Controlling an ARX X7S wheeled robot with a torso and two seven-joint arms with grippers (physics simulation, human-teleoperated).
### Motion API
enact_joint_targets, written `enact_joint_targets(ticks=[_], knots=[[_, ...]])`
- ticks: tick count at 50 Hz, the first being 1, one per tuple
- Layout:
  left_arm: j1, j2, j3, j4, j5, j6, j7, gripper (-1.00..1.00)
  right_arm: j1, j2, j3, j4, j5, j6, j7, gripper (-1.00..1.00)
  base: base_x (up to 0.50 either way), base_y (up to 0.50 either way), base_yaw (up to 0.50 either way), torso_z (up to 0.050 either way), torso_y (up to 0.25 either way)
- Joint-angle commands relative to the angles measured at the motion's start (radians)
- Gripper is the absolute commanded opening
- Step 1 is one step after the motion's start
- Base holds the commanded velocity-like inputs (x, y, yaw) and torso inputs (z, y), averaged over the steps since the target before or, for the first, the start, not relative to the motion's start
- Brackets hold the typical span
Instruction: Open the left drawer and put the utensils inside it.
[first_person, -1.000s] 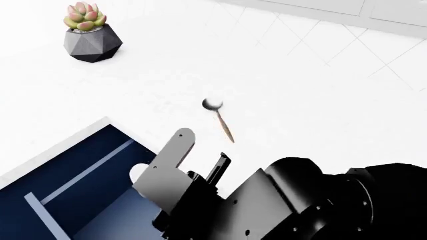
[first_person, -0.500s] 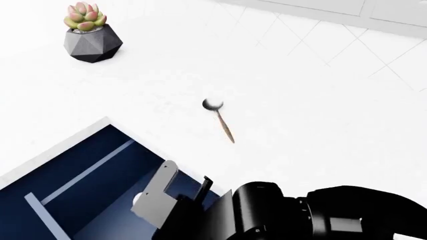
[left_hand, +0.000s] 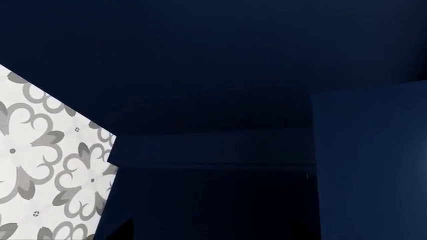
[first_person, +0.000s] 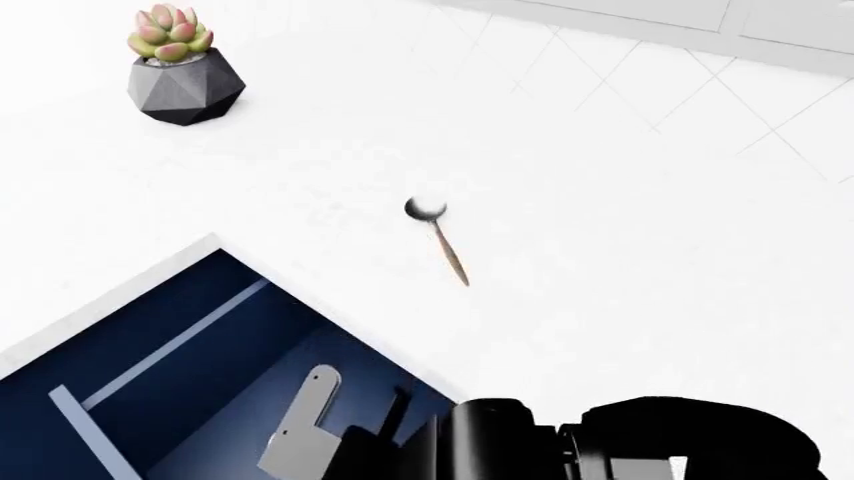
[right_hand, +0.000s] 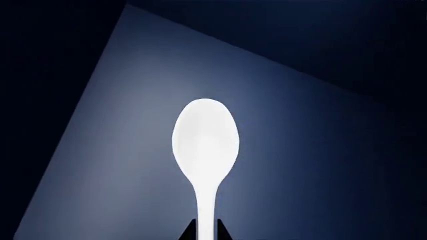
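A pale white utensil (right_hand: 205, 137) was held pinched in the right gripper (first_person: 354, 425) inside the left drawer (first_person: 174, 345), where a tilted release could have left it straddling a divider strip (first_person: 167, 345).

The drawer (first_person: 160, 370) was dark blue with pale strips. The spoon (first_person: 438, 236) had a reddish-brown handle. The pot (first_person: 186, 86) was grey, its plant pink and green.

A simulated home kitchen: a white countertop (first_person: 641, 200) ran beneath pale tiled walling, with a navy drawer (first_person: 174, 370) pulled open to show its divider strips. A potted succulent (first_person: 184, 68) decorated the counter, a spoon (first_person: 438, 235) lay nearby, and patterned floor tiles (left_hand: 47, 170) showed below.
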Motion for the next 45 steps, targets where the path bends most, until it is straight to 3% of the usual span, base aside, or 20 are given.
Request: enact_joint_targets(ticks=[1,32,33,45], knots=[[0.000,0.000,0.002,0.000,0.000,-0.001,-0.001,1.00,-0.031,-0.015,-0.043,0.036,-0.061,-0.009,-0.051,-1.00,0.00,0.00,0.00,0.000,0.000],[0.000,-0.001,0.003,0.000,-0.001,-0.005,0.000,1.00,-0.049,-0.030,-0.084,0.065,-0.082,0.004,-0.113,-1.00,0.00,0.00,0.00,0.000,0.000],[0.000,0.000,0.003,0.000,-0.001,-0.005,0.000,1.00,-0.047,-0.030,-0.082,0.066,-0.076,0.008,-0.112,1.00,0.00,0.00,0.00,0.000,0.000],[0.000,0.000,0.003,0.000,-0.001,-0.004,-0.003,1.00,-0.014,-0.014,-0.056,0.016,-0.067,0.008,-0.102,1.00,0.00,0.00,0.00,0.000,0.000]])
